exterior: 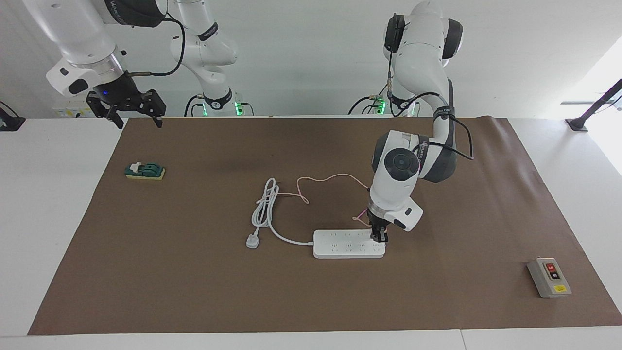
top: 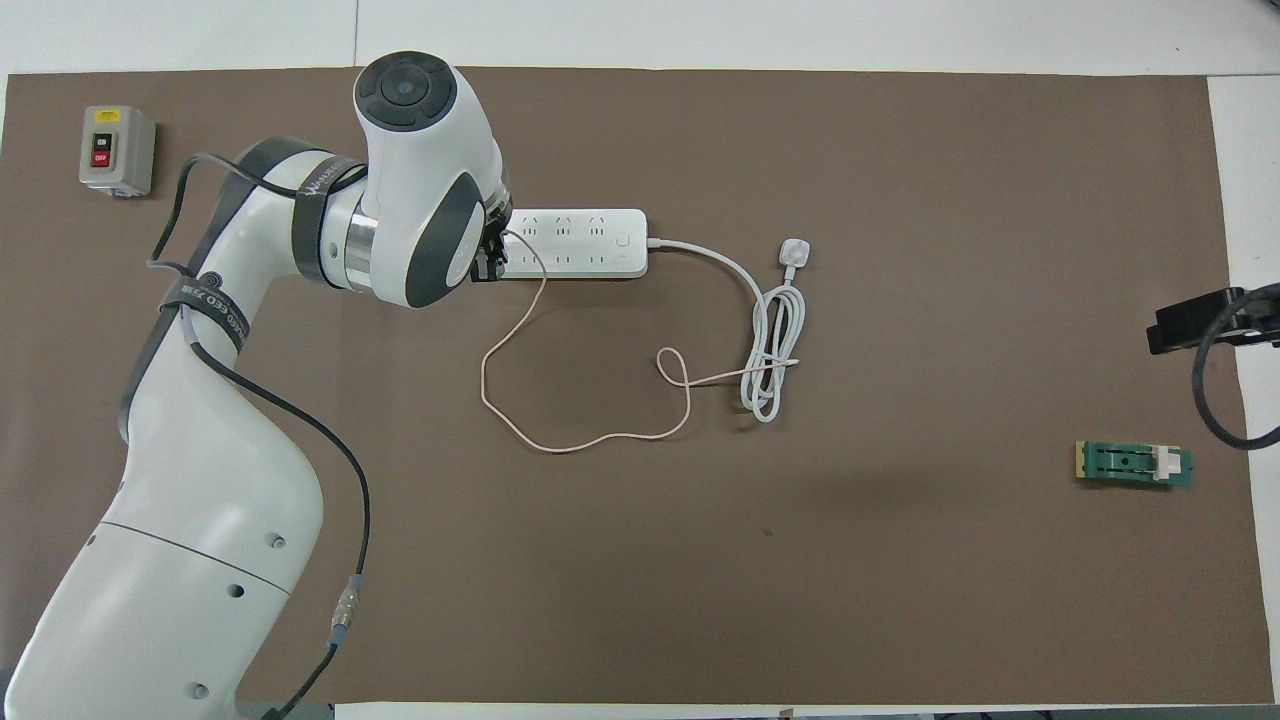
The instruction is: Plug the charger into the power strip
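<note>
The white power strip (exterior: pixel 340 245) lies flat on the brown mat, and it also shows in the overhead view (top: pixel 590 245). My left gripper (exterior: pixel 379 237) is down on the strip's end toward the left arm's end of the table, shut on the charger. The charger's pink cube is hidden between the fingers. Its thin pink cable (exterior: pixel 335 177) runs from the gripper in loops across the mat (top: pixel 560 445). My right gripper (exterior: pixel 127 114) hangs open and empty, raised over the mat's edge at the right arm's end, and waits.
The strip's thick white cord (exterior: pixel 265 204) is coiled beside it and ends in a white three-pin plug (exterior: pixel 251 241). A grey button box (exterior: pixel 549 278) sits toward the left arm's end. A small green block (exterior: pixel 145 170) lies toward the right arm's end.
</note>
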Robot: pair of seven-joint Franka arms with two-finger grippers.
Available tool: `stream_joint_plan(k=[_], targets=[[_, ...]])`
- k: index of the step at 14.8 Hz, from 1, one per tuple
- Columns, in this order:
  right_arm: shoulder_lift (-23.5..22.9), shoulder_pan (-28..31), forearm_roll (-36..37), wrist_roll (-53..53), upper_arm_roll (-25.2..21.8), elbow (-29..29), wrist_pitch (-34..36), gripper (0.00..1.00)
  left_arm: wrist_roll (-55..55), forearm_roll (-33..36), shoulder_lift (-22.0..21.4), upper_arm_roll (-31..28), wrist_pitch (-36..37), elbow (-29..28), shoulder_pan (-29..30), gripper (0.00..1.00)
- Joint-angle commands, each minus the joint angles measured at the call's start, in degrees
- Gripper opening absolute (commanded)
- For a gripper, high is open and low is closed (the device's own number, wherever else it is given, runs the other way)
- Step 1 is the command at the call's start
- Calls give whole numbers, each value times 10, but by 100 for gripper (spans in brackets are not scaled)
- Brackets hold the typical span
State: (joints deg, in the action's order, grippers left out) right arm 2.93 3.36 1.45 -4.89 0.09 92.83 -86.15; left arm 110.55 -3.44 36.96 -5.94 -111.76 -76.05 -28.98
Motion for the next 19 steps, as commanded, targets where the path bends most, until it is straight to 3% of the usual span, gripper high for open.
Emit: stream_joint_plan(k=[1, 10, 19], targets=[[11, 9, -4, -12, 5, 10, 4, 100, -9, 6, 26, 0, -9, -12, -1, 0], [11, 9, -5, -12, 5, 10, 4, 100, -21, 7, 25, 0, -9, -7, 2, 0], [11, 9, -5, -12, 5, 10, 4, 100, -58, 6, -44, -3, 56, 9, 11, 0]])
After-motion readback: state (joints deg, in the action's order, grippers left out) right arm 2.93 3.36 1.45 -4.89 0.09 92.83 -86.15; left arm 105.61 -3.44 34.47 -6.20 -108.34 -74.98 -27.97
